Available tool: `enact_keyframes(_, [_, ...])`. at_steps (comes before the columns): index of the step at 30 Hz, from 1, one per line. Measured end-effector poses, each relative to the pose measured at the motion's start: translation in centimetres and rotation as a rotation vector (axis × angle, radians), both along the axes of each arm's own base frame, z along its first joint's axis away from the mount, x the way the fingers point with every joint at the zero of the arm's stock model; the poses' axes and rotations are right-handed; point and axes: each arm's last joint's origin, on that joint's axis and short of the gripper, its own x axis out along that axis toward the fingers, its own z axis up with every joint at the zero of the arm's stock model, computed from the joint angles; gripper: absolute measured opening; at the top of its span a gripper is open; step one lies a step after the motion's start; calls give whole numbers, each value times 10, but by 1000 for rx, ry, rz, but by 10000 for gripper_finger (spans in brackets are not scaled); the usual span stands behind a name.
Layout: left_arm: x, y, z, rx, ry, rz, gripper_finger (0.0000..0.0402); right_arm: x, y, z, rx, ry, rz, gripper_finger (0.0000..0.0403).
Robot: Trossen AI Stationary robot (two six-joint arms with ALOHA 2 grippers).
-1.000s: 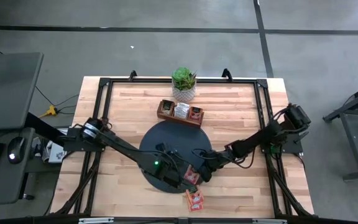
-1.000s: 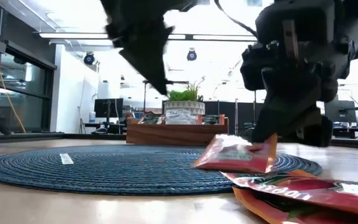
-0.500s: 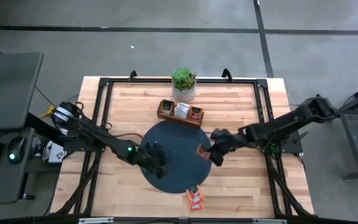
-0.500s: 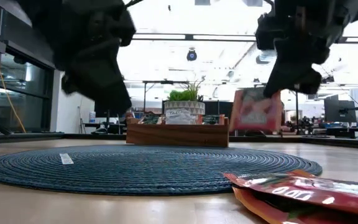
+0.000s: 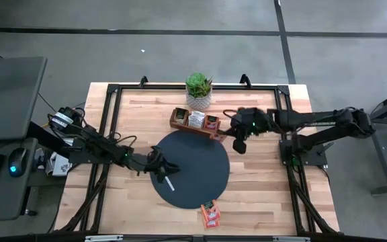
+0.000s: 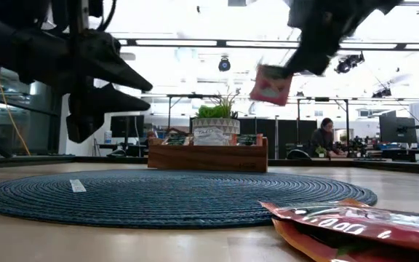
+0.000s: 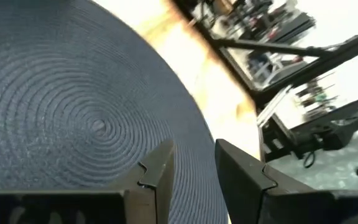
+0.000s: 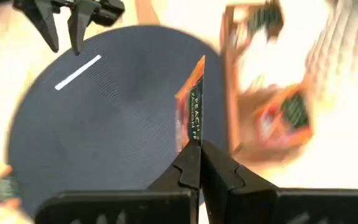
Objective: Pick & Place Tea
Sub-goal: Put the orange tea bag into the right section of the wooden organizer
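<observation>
An orange-red tea sachet (image 6: 270, 84) hangs in the air, to the right of the brown wooden tray (image 5: 195, 122); my right gripper (image 5: 239, 142) is shut on it. In the right wrist view the sachet (image 8: 191, 106) shows edge-on beyond the fingertips. My left gripper (image 5: 163, 165) stands open with nothing between its fingers, low over the left part of the dark round mat (image 5: 200, 168). Two more orange-red sachets (image 5: 210, 212) lie at the mat's near edge, one on the mat's rim and one on the wood. My right gripper pinches the sachet by one edge (image 8: 193, 142) between its two shut fingers. The fingers slant down from the table's right side. The sachet hangs below them, tilted and lifted clear, well above the tray's height (image 6: 281, 71).
A thin white strip (image 5: 169, 183) lies on the mat near my left gripper. The tray holds several sachets in its compartments, and a potted plant (image 5: 198, 90) stands behind it. A black frame (image 5: 113, 91) runs around the tabletop. One person sits far behind the table.
My right gripper has lifted the sachet off the mat's near right part, rolled its wrist and carried it up and toward the far edge, beside the tray. My left gripper has drawn back from the near sachets toward the table's left, tipping to near level.
</observation>
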Motion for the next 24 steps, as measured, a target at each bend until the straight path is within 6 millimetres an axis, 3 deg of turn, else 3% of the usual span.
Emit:
enact_keyframes(5, [-9, 13, -4, 6, -75, -10, 114, 12, -26, 18, -199, -10, 87, 0])
enact_keyframes(9, [-9, 23, -6, 61, -75, -24, 114, 20, -49, 17, -265, 27, 76, 0])
enact_keyframes(16, [-6, 32, -6, 220, -77, -28, 114, 37, -83, 0, -182, 118, 82, 0])
enact_keyframes(20, [-7, 31, -7, 364, -67, -66, 114, 51, -96, -6, -124, 180, 89, 0])
enact_keyframes(24, [-7, 31, -10, 399, -46, -78, 114, 66, -105, -11, -82, 251, 95, 0])
